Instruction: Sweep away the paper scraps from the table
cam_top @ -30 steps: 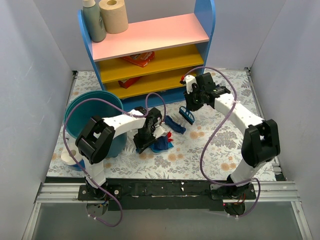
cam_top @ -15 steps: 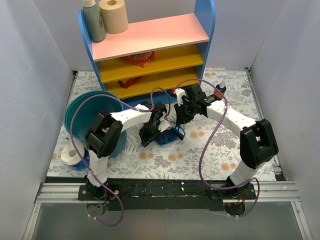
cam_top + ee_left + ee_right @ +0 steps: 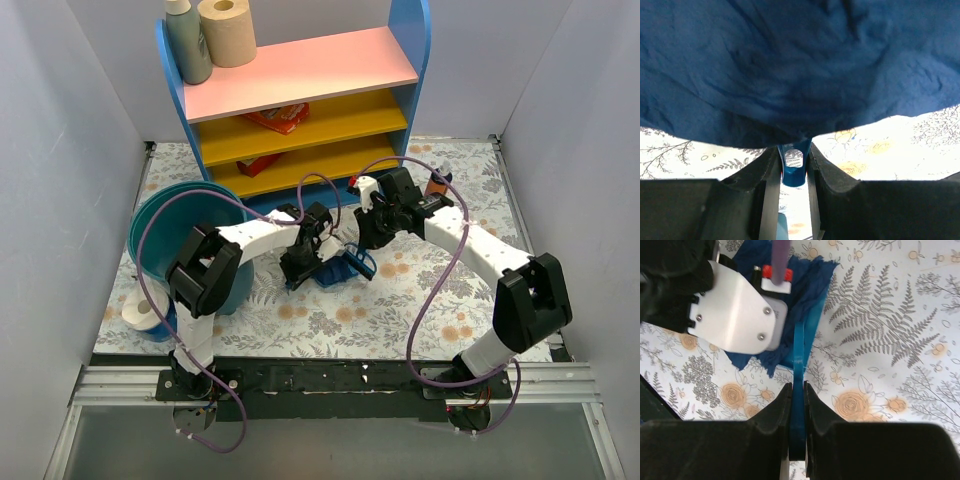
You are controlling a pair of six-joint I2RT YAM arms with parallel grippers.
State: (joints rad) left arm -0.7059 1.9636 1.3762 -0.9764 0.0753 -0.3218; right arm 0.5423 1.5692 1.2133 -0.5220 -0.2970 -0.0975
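My left gripper (image 3: 300, 268) is shut on the handle of the blue dustpan (image 3: 793, 167), held low over the table (image 3: 440, 300) at its middle. A large crumpled dark blue paper scrap (image 3: 790, 65) lies just ahead of it and fills the left wrist view. My right gripper (image 3: 365, 240) is shut on the thin blue handle of the hand brush (image 3: 798, 360). The brush end (image 3: 352, 265) sits against the dark blue paper scrap (image 3: 810, 280), right beside the left gripper's white housing (image 3: 735, 310). No red, white or grey scraps show.
The pink, yellow and blue shelf unit (image 3: 300, 100) stands at the back. A teal basin (image 3: 180, 235) and a toilet roll (image 3: 140, 310) sit at the left. A small dark and orange object (image 3: 437, 182) stands behind the right arm.
My right gripper has come down and left with the brush to meet the left gripper. My left gripper has moved back and right with the dustpan. The red scrap no longer shows.
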